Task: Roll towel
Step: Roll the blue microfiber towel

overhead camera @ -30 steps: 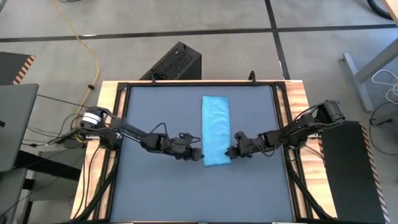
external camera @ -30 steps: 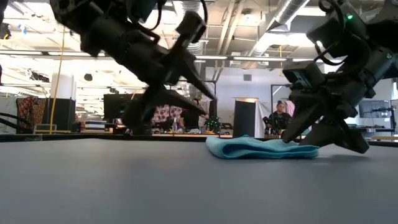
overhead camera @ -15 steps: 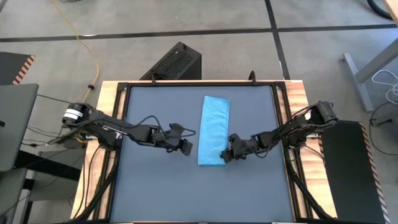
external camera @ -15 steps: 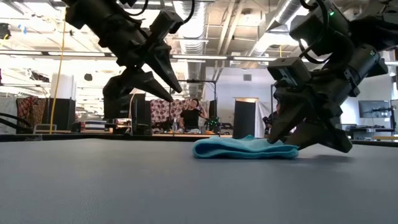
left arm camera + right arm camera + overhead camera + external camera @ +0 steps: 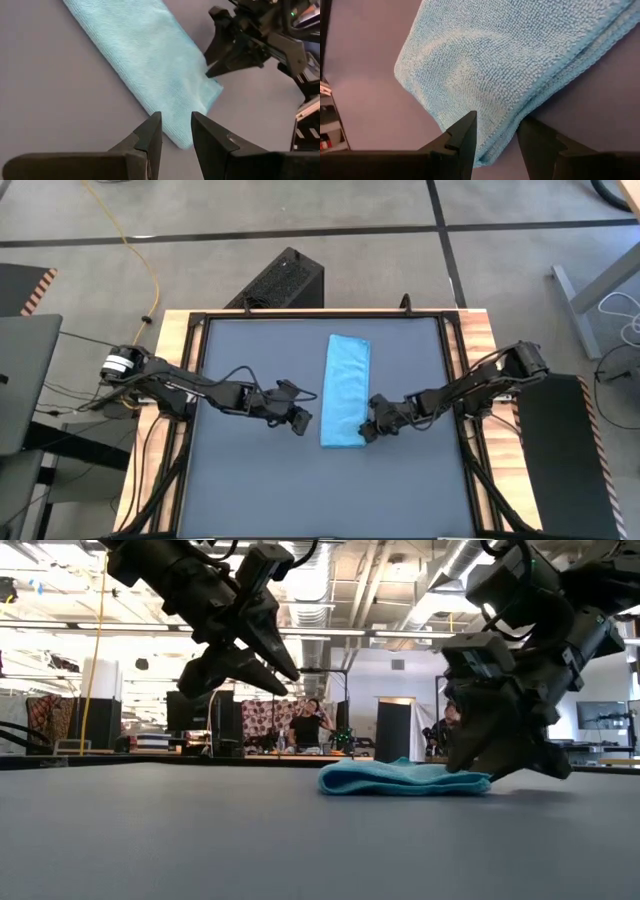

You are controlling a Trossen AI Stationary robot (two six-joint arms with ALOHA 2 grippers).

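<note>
Worktop (image 5: 250,490): one dark grey surface, seen from above, with two arms reaching in from its left and right edges.
Towel (image 5: 346,390): one sky-blue cloth, folded into a narrow strip and lying flat, a little right of the worktop's middle. Its long axis runs from the far edge toward the near edge. Not yet rolled.
Right end effector (image 5: 370,430): low at the strip's near right corner, touching or nearly touching the cloth. Its fingers stand a little apart, with the towel's edge just ahead of the gap; whether they pinch the cloth I cannot tell.
Left end effector (image 5: 303,420): raised off the worktop, just beside the strip's near left corner, with a bare gap between. Its fingers are slightly parted and hold nothing.
Key relation: the towel's near end lies between the two end effectors, and the right one is nearer. A roll would likely start from this end and run along the long axis toward the far edge.
Count: one towel, two arms.
</note>
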